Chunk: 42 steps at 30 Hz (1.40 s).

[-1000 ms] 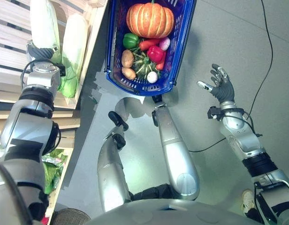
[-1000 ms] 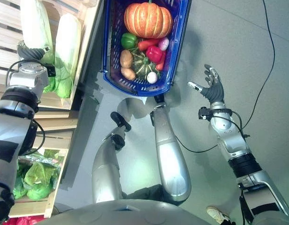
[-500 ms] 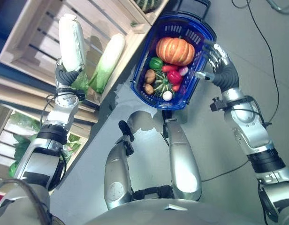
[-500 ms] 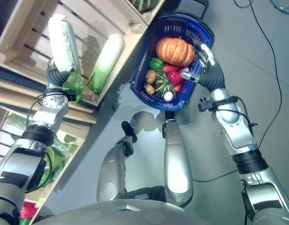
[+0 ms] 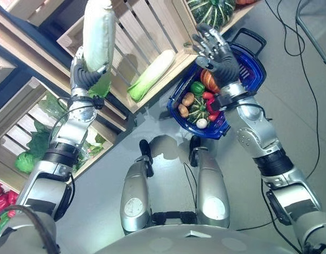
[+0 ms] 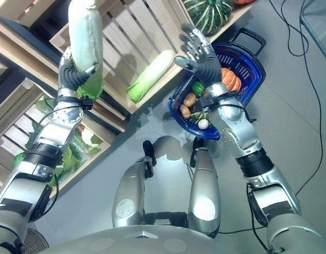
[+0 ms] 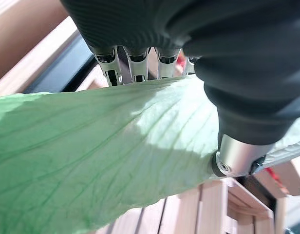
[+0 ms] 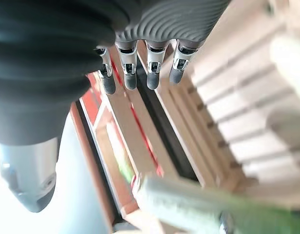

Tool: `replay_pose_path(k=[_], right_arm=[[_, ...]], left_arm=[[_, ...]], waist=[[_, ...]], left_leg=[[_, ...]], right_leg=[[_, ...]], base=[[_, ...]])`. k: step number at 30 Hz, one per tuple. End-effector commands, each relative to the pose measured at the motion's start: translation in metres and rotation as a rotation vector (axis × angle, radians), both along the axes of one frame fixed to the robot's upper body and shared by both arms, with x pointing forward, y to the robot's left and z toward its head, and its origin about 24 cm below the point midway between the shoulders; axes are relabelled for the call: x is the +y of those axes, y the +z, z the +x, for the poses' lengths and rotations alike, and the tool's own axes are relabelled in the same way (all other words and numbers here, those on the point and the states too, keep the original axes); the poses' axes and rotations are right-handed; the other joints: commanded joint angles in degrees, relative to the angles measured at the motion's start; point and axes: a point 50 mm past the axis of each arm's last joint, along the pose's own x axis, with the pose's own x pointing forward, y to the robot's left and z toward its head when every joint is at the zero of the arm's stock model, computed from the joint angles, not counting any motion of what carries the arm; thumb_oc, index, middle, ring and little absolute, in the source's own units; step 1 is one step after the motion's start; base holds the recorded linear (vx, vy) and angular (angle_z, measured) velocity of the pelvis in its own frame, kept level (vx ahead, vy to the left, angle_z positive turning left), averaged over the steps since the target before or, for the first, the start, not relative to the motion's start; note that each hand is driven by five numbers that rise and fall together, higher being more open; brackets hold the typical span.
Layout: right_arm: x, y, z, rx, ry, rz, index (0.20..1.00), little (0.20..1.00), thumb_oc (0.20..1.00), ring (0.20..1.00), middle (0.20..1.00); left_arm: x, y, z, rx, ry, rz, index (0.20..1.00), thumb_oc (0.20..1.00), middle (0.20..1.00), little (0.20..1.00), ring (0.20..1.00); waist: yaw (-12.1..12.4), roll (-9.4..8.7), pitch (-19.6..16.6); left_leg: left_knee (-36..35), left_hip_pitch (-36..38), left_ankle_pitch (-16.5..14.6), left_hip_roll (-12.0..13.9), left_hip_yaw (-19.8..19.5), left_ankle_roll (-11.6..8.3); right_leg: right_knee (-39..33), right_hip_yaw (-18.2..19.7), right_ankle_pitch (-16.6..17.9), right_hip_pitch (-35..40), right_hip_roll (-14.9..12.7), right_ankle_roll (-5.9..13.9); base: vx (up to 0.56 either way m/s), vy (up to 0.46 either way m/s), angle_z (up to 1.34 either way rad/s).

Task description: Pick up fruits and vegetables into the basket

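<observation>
Gripping the long pale-green napa cabbage (image 5: 98,34) aloft beside the wooden crate shelf (image 5: 147,32), the left hand (image 5: 84,74) risks dropping it short of the blue plastic basket (image 5: 247,66) if its curled fingers slip, while the right hand (image 5: 218,53) is spread empty.

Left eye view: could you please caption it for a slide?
Left hand lifts a cabbage; open right hand above the basket.

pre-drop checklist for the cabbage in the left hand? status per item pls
1. Left hand curled round the napa cabbage: ok.
2. Cabbage lifted off the wooden crate: ok.
3. Cabbage over the blue basket: not ok, it is off to the basket's left.
4. Right hand clear of the basket opening: not ok, it hangs open in front of it.
5. Room in the basket beside the pumpkin, peppers and potatoes: cannot tell.
</observation>
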Motion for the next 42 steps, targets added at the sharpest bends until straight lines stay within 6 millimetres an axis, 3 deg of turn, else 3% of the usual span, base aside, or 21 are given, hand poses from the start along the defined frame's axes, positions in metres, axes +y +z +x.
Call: replay_pose_path(k=[1, 6, 12, 22, 28, 36, 42], right_arm=[[0.025, 0.034, -0.013, -0.124, 0.123, 0.121, 1.0, 1.0, 1.0, 1.0, 1.0], [0.04, 0.036, -0.011, -0.061, 0.142, 0.209, 1.0, 1.0, 1.0, 1.0, 1.0], [0.044, 0.031, -0.006, 0.029, 0.146, 0.298, 1.0, 1.0, 1.0, 1.0, 1.0], [0.04, 0.008, 0.012, 0.211, -0.047, 0.35, 1.0, 1.0, 1.0, 1.0, 1.0], [0.045, 0.002, 0.014, 0.242, -0.057, 0.325, 1.0, 1.0, 1.0, 1.0, 1.0], [0.07, 0.004, 0.008, 0.225, 0.097, 0.185, 1.0, 1.0, 1.0, 1.0, 1.0], [0.083, 0.018, -0.002, 0.143, 0.255, 0.112, 1.0, 1.0, 1.0, 1.0, 1.0]], left_arm=[[-0.014, 0.043, -0.008, -0.179, -0.105, 0.125, 0.2, 0.2, 0.2, 0.2, 0.2], [-0.054, 0.047, -0.012, -0.246, -0.227, 0.25, 0.2, 0.2, 0.2, 0.2, 0.2], [-0.08, 0.049, -0.016, -0.279, -0.301, 0.318, 0.2, 0.2, 0.2, 0.2, 0.2], [-0.107, 0.054, -0.021, -0.363, -0.314, 0.447, 0.2, 0.2, 0.2, 0.2, 0.2], [-0.115, 0.057, -0.021, -0.366, -0.319, 0.476, 0.2, 0.2, 0.2, 0.2, 0.2], [-0.13, 0.051, -0.016, -0.233, -0.345, 0.597, 0.2, 0.2, 0.2, 0.2, 0.2], [-0.14, 0.032, -0.013, 0.006, -0.455, 0.695, 0.2, 0.2, 0.2, 0.2, 0.2]], waist=[[0.57, -3.03, -4.02], [1.86, -3.79, -4.65], [2.41, -4.49, -4.84], [2.6, -5.35, -4.94], [2.5, -5.29, -5.0], [2.86, -5.11, -4.83], [3.18, -4.6, -4.83]], left_leg=[[5.13, 0.41, -6.68, -2.4, 2.55, 2.66], [4.97, 1.47, -7.14, -2.41, 2.04, 2.77], [4.39, 2.4, -7.35, -2.31, 1.88, 2.81], [3.89, 3.19, -7.47, -2.13, 2.0, 2.73], [3.59, 3.33, -7.53, -2.3, 2.0, 2.68], [3.36, 3.21, -7.45, -2.6, 1.61, 2.62], [3.14, 3.23, -7.48, -2.83, 1.3, 2.77]], right_leg=[[-6.89, -0.11, 1.77, 5.73, -2.62, 4.09], [-8.77, -1.24, 2.36, 8.11, -2.41, 4.49], [-10.04, -1.65, 2.79, 9.49, -2.23, 4.82], [-11.4, -1.98, 3.52, 10.73, -2.35, 5.19], [-11.79, -2.01, 3.66, 10.96, -2.52, 5.39], [-11.83, -2.2, 3.7, 10.9, -2.8, 5.85], [-12.16, -2.55, 3.68, 11.17, -3.04, 6.22]], base=[[0.01, -0.08, 0.09], [0.0, -0.076, 0.14], [0.0, -0.04, 0.08], [0.0, -0.019, 0.04], [0.0, 0.0, 0.0], [0.0, 0.0, 0.0], [-0.01, 0.006, 0.01]])
